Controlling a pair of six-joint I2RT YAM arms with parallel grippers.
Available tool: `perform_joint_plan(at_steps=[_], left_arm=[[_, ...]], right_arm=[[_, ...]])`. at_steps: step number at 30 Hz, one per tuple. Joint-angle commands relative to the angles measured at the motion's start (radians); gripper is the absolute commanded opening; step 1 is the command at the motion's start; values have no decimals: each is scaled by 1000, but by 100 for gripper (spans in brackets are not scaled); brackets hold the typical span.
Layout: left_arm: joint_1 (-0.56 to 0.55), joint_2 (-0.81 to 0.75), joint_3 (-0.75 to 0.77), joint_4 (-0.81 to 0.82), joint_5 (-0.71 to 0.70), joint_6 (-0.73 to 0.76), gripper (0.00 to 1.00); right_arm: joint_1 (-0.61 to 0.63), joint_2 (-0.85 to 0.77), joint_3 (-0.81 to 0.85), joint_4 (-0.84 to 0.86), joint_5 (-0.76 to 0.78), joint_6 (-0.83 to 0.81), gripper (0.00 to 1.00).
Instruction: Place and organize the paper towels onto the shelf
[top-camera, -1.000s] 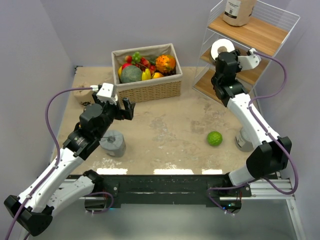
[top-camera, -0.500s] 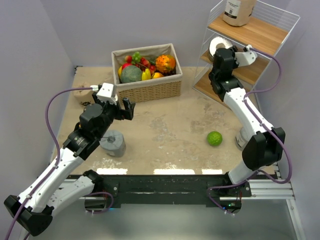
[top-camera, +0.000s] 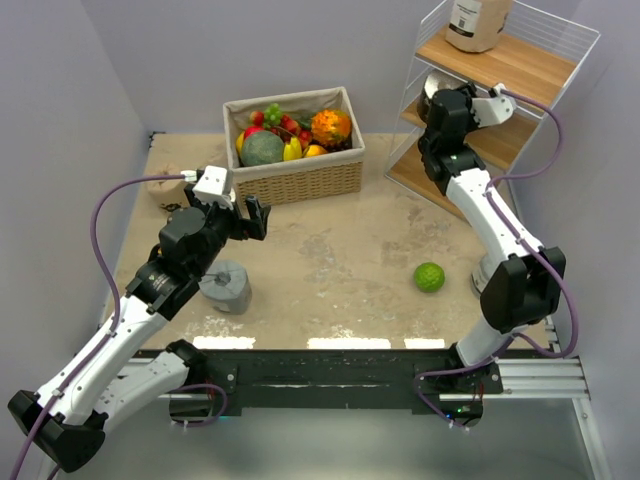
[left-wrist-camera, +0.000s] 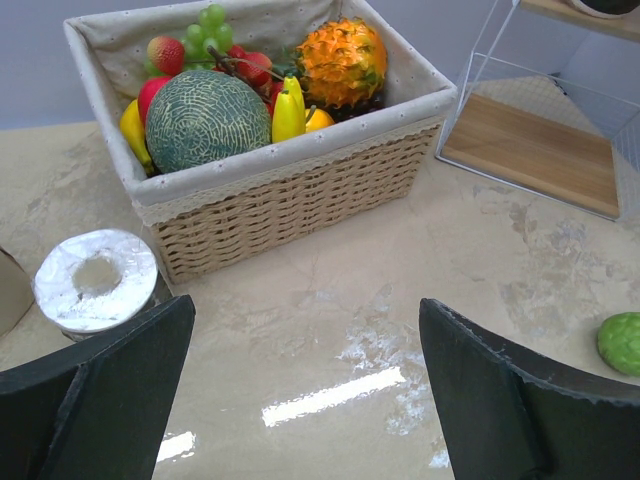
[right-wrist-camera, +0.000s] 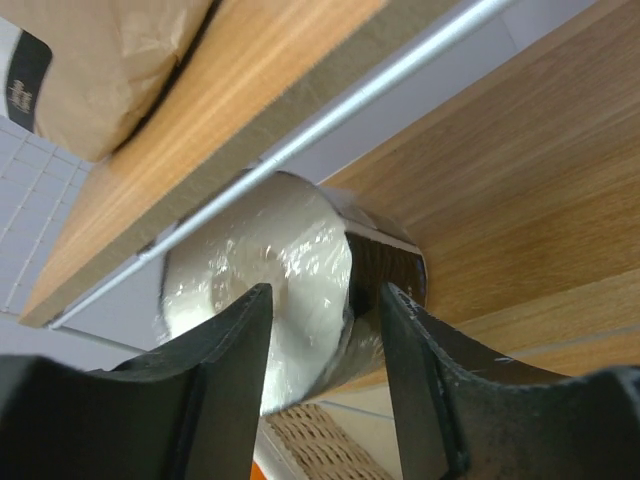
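The black wrapped paper-towel roll with a white end (right-wrist-camera: 240, 260) lies on the middle wooden board of the white wire shelf (right-wrist-camera: 520, 170), between the right tool's (right-wrist-camera: 325, 295) fingers (pinching or freed, I cannot tell). A finger could drag it off the board on retreat. The left tool (left-wrist-camera: 305, 320) gapes wide, empty. The woven wicker basket (left-wrist-camera: 290, 200) holds fruit (left-wrist-camera: 205, 120).

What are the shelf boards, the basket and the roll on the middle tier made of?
Shelf boards: light wood or wood-look laminate, visible grain, matte.
Basket: woven wicker, pale cloth liner.
Roll: paper, probably, under glossy crinkled plastic wrap.
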Motion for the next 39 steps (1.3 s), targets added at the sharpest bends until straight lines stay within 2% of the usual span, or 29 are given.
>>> perform_joint_plan(at_steps=[1, 9, 12, 16, 20, 22, 24, 27, 29, 32, 33, 34, 36, 37, 39], left_arm=[[-6, -3, -4, 49, 7, -2, 100], [-8, -2, -2, 48, 1, -1, 100], [-8, 1, -4, 46, -5, -1, 100], [-8, 10, -1, 43, -24, -1, 100], [-8, 32, 7, 20, -82, -16, 100], [-8, 50, 7, 7, -160, -39, 100], [-8, 75, 13, -13, -282, -65, 99], [-6, 139, 51, -69, -347, -87, 99], [1, 211, 90, -136, -355, -125, 96], [90, 300, 179, -242, -289, -207, 94], [141, 315, 209, -259, -165, -229, 93], [256, 329, 220, -268, -90, -260, 91], [361, 365, 248, -273, 75, -283, 90], [436, 377, 260, -279, 106, -301, 88], [480, 426, 307, -288, 140, -310, 87]], right_arm=[[-6, -46, 51, 75, 52, -34, 54], [-6, -147, -20, 69, 0, -41, 55], [-5, -219, -72, 51, -76, -29, 55], [-3, -321, -149, -50, -231, -28, 55], [-3, -420, -268, -110, -513, -83, 57], [-2, -460, -299, -173, -609, -127, 58], [-2, -480, -340, -243, -780, -216, 63], [10, -517, -383, -351, -947, -329, 71], [15, -555, -414, -402, -989, -374, 88], [17, -636, -463, -460, -1055, -413, 98], [20, -663, -477, -471, -1066, -413, 99], [18, -683, -510, -472, -1095, -408, 99], [20, -744, -541, -465, -1123, -400, 99], [18, -761, -566, -465, -1132, -396, 99], [18, -807, -587, -462, -1144, -384, 99]])
